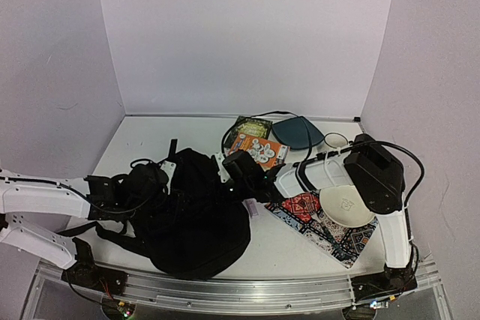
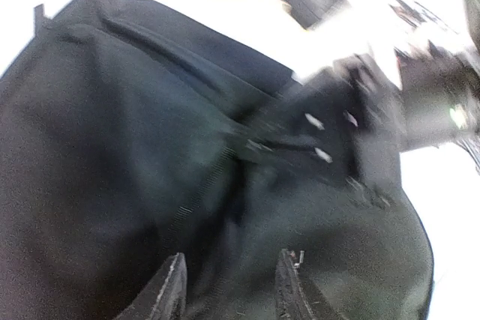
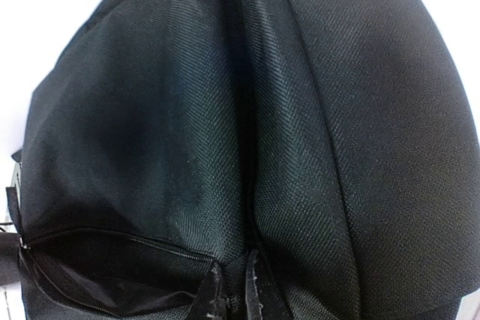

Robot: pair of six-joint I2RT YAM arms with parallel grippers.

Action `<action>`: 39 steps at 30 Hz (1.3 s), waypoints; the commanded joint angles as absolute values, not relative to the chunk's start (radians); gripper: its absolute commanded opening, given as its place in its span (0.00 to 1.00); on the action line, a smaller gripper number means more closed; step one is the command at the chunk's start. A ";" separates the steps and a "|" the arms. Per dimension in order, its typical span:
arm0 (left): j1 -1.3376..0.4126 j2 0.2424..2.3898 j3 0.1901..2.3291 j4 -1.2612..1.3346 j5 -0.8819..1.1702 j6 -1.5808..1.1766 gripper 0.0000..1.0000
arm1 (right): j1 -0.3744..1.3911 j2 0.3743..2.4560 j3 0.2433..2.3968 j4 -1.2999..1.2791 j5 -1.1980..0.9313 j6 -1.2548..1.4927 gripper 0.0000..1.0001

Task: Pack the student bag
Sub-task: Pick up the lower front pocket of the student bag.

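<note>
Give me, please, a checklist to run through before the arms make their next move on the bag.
1. Right pincer gripping the bag: ok, its fingers are closed on a fold by the seam.
2. Left pincer gripping the bag: not ok, its fingers stand apart over the fabric.
3. Opening wide enough to load: cannot tell; only a partly open zip shows.
4. Things to pack close by: ok, the pouch, books and plate lie right of the bag.
5. Left wrist view sharp: not ok, it is blurred.
</note>
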State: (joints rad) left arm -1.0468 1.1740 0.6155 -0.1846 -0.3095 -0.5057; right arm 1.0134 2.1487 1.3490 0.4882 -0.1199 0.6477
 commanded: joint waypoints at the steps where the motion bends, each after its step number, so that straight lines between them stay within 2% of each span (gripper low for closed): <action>1: -0.933 1.151 0.720 -0.297 -0.358 -0.453 0.43 | 1.019 2.093 1.341 0.599 -0.140 0.577 0.00; 9: -0.907 1.277 0.793 -0.390 -0.337 -0.313 0.68 | 1.019 2.093 1.364 0.618 -0.159 0.544 0.00; 13: -0.907 1.319 0.806 -0.396 -0.312 -0.309 0.86 | 1.018 2.084 1.373 0.623 -0.152 0.532 0.00; 15: -0.907 1.341 0.815 -0.404 -0.315 -0.310 0.90 | 1.016 2.071 1.368 0.632 -0.146 0.526 0.00; 24: -0.907 1.437 0.842 -0.414 -0.316 -0.300 0.91 | 0.986 2.000 1.363 0.688 -0.171 0.501 0.00; 33: -0.907 1.516 0.886 -0.414 -0.436 -0.309 0.88 | 0.972 1.989 1.382 0.705 -0.228 0.501 0.00; 36: -0.907 1.537 0.898 -0.413 -0.484 -0.328 0.83 | 0.972 1.993 1.378 0.715 -0.244 0.513 0.00; 39: -0.905 1.532 0.898 -0.413 -0.579 -0.371 0.67 | 0.971 1.994 1.370 0.723 -0.258 0.522 0.00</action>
